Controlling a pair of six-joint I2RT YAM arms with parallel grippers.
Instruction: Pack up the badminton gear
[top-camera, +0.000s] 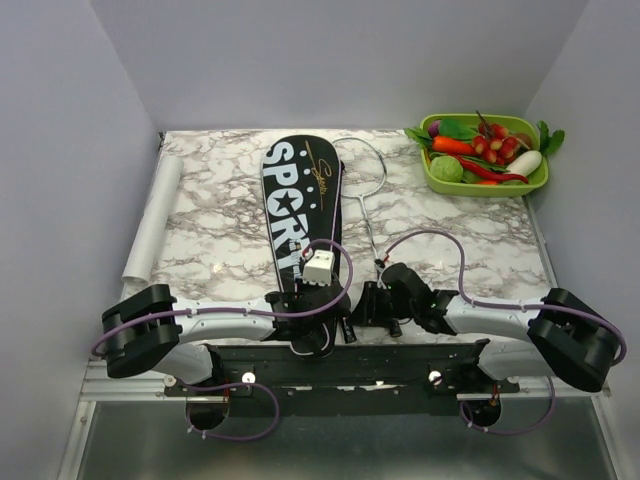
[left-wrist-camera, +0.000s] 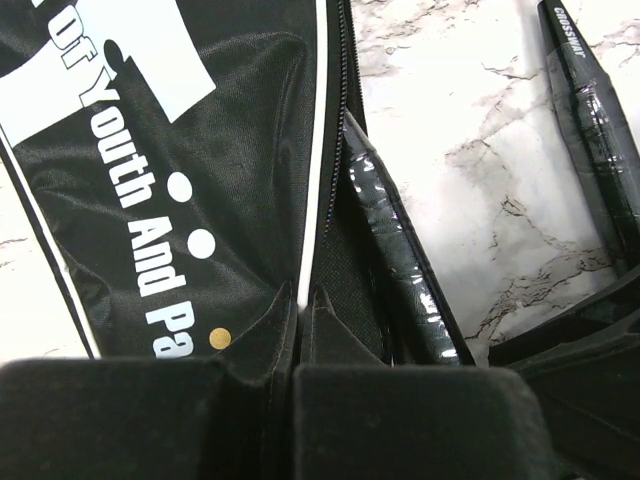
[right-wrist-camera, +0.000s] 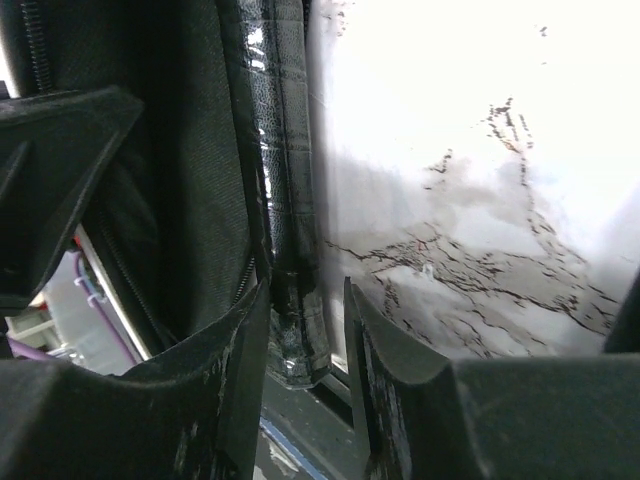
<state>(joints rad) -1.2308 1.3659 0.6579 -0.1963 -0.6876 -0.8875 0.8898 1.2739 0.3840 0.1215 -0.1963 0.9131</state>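
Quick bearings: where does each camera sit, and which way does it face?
Top external: high behind the robot, facing down over the table; left arm and right arm show.
Left wrist: on the left hand, looking along its fingers, shut on the cover edge.
Right wrist: on the right hand, fingers straddling a racket handle.
Shared: both wrist views show that handle by the cover.

Left arm (top-camera: 215, 318), stretched inward and low; my left claw (left-wrist-camera: 295, 375) pinched shut on the cover (left-wrist-camera: 230, 130). Right arm (top-camera: 490, 320), mirrored; my right claw (right-wrist-camera: 305, 330) narrowly parted astride a racket handle (right-wrist-camera: 285, 150).
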